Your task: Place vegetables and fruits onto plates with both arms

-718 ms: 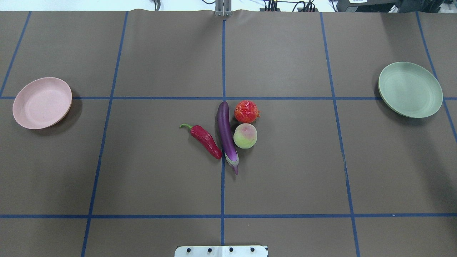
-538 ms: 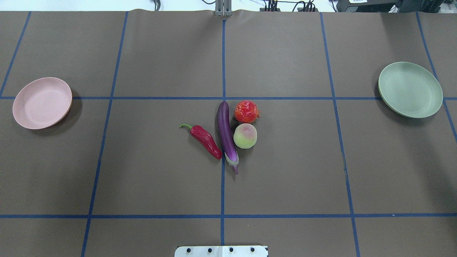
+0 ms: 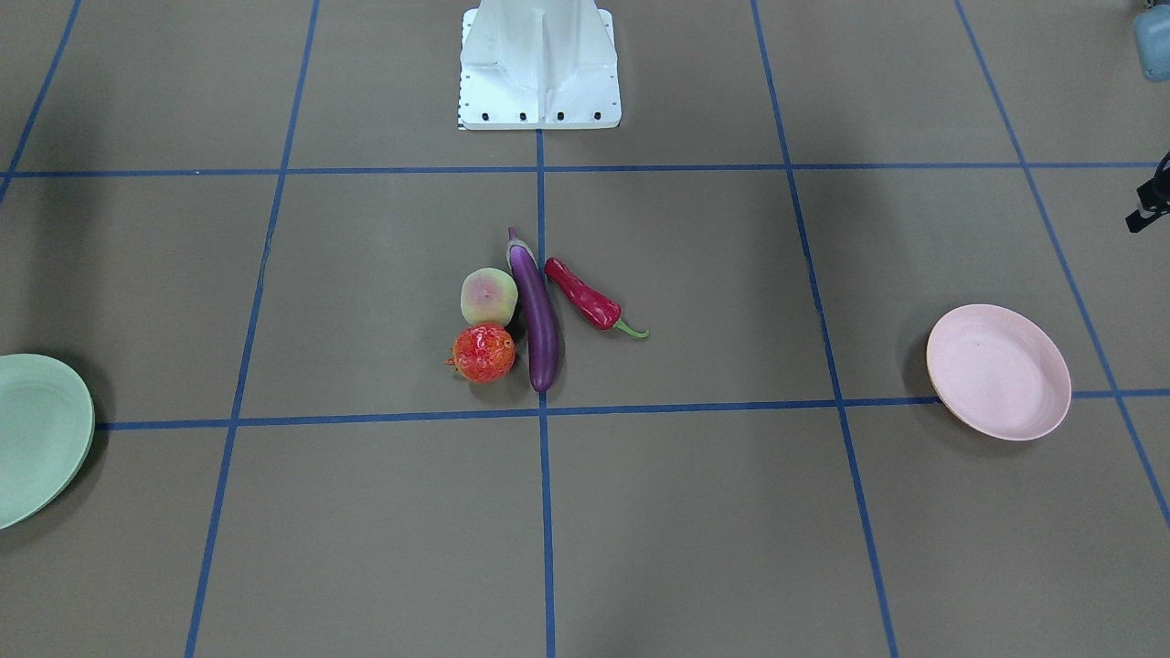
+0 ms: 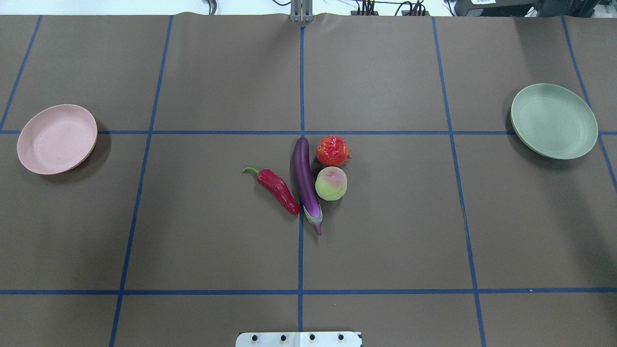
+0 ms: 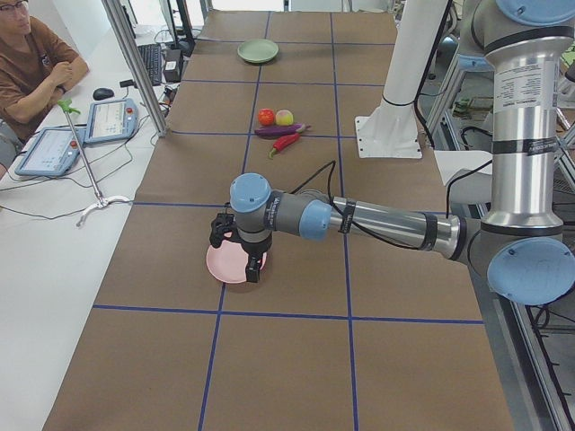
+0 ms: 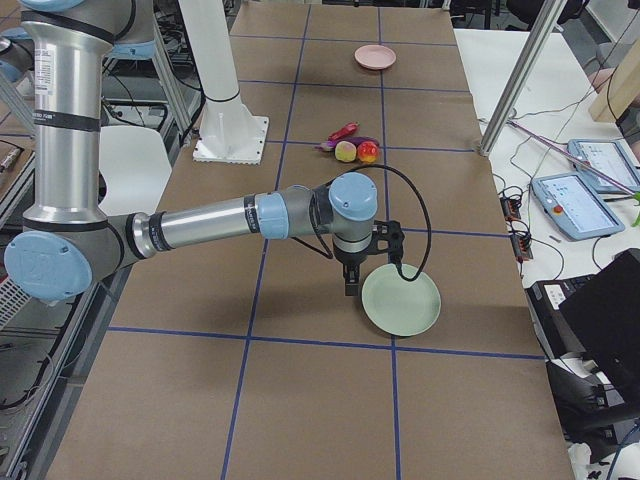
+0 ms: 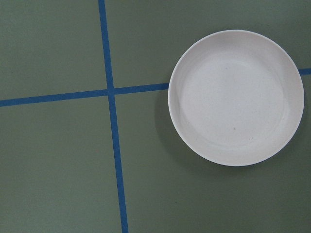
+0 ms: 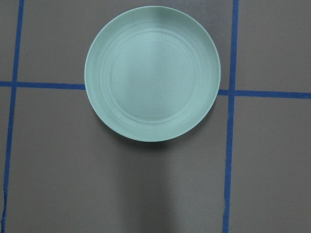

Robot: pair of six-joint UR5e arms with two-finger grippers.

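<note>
At table centre, the eggplant [image 4: 305, 178] looks glossy, stiff, probably slippery; I would grasp it mid-body, across its width; for left gripper [image 5: 247, 269] and right gripper [image 6: 352, 285], how far open I cannot tell.

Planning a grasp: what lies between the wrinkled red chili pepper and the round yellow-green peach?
Only the long glossy purple eggplant, in the overhead view.

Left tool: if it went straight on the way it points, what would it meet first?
Probably the pink plate: the left tool points down over it in the left side view. Depth is unclear, so it could land near the rim.
</note>
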